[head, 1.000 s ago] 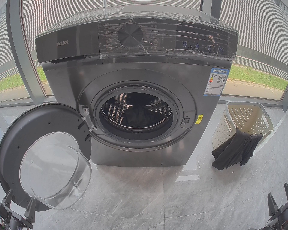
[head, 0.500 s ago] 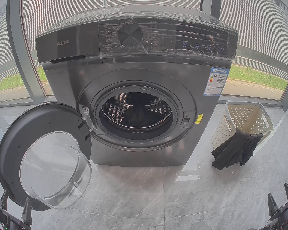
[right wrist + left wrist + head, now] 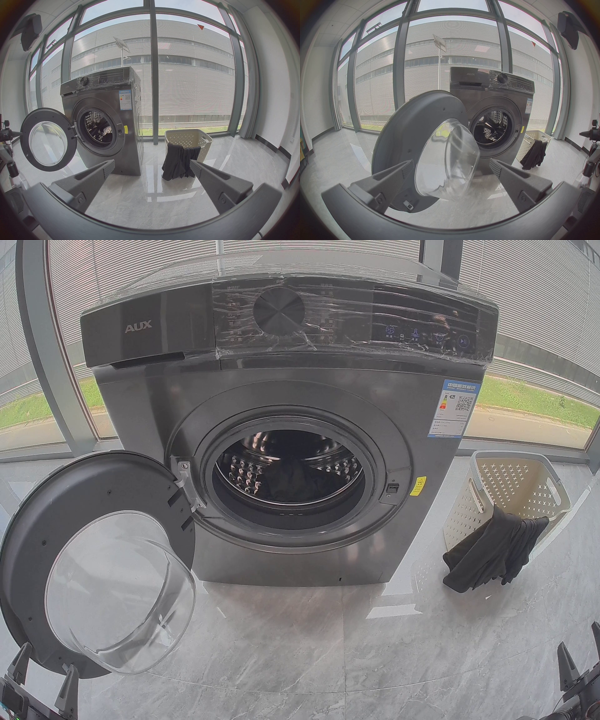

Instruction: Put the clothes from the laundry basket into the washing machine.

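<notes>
Tiled floor (image 3: 375, 646), washing machine (image 3: 156, 402) open, clothes (image 3: 490, 552) draped

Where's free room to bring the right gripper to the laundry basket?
Bare floor runs from the washing machine front to the laundry basket, bordered left by the open door. Drum mouth is unobstructed. Crowded: the basket's near rim, draped with black clothes; the door's glass bowl by the left gripper.

Holds left gripper (image 3: 45, 670) and right gripper (image 3: 579, 647) low and well apart, both jaws spread wide, empty.
</notes>
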### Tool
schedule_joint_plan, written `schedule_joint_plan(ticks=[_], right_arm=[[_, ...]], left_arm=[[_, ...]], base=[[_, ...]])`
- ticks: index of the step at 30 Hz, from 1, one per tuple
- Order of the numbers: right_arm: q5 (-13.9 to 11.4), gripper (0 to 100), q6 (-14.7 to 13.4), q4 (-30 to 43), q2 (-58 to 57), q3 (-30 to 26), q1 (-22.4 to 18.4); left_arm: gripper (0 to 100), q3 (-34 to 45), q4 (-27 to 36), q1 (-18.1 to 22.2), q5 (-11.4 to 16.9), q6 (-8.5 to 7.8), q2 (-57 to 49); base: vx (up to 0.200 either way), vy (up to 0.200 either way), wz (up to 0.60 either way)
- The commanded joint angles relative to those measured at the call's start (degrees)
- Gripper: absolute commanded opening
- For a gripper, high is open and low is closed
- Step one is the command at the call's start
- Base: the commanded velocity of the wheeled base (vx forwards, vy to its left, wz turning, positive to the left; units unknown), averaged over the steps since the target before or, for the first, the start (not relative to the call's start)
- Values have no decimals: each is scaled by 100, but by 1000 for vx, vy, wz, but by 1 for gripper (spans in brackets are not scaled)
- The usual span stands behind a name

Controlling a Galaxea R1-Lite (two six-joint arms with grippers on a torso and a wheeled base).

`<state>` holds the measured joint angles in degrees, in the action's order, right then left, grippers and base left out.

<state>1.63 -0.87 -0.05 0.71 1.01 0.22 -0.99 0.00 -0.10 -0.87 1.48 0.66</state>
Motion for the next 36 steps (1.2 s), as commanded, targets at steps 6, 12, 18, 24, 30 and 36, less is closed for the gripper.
schedule_joint_plan(ticks=[6, 12, 18, 24, 30, 36], right_arm=[[4, 100, -1, -4, -71, -101, 4], [4, 100, -1, -4, -71, -101, 4], [4, 100, -1, -4, -71, -101, 4], [4, 100, -1, -4, -71, -101, 4], [4, 100, -1, -4, -71, -101, 4], [4, 100, -1, -4, -71, -101, 4]], left_arm=[[100, 99, 0, 1, -1, -24, -66], [100, 99, 0, 1, 16, -42, -66], [100, 99, 0, 1, 7, -16, -66], [100, 99, 0, 1, 16, -42, -66], [100, 99, 0, 1, 7, -42, -66], [100, 99, 0, 1, -1, -16, -66]], base=[[0, -133, 0], [0, 0, 0], [0, -67, 0], [0, -200, 0], [0, -167, 0], [0, 0, 0]])
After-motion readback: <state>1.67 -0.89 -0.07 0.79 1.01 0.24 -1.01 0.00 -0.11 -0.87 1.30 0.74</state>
